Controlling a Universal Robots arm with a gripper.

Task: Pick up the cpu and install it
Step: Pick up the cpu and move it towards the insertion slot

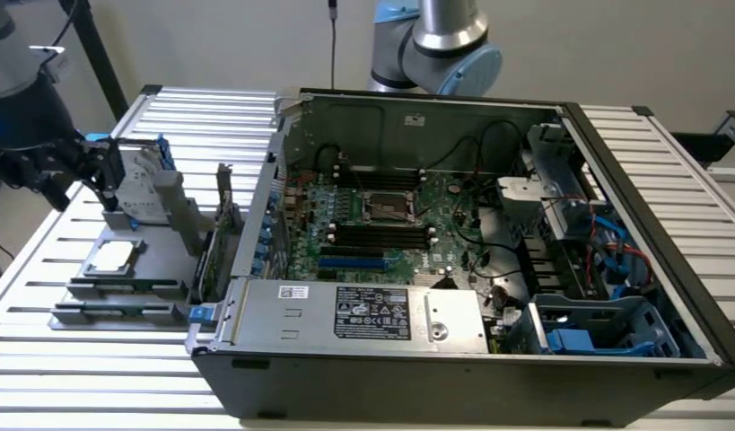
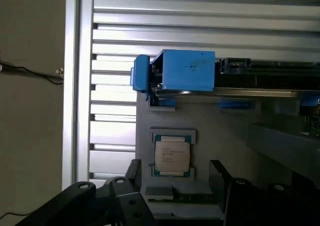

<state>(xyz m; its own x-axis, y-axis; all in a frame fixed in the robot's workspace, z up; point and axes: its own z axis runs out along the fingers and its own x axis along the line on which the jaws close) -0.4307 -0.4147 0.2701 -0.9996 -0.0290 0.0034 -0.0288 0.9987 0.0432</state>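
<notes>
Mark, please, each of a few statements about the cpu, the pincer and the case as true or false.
1. The cpu lies on the grey tray outside the case. True.
2. The pincer is shut on the cpu. False: it is open and holds nothing.
3. The socket on the motherboard is empty. True.
4. The case is closed. False: its side is off, and the motherboard shows.
</notes>
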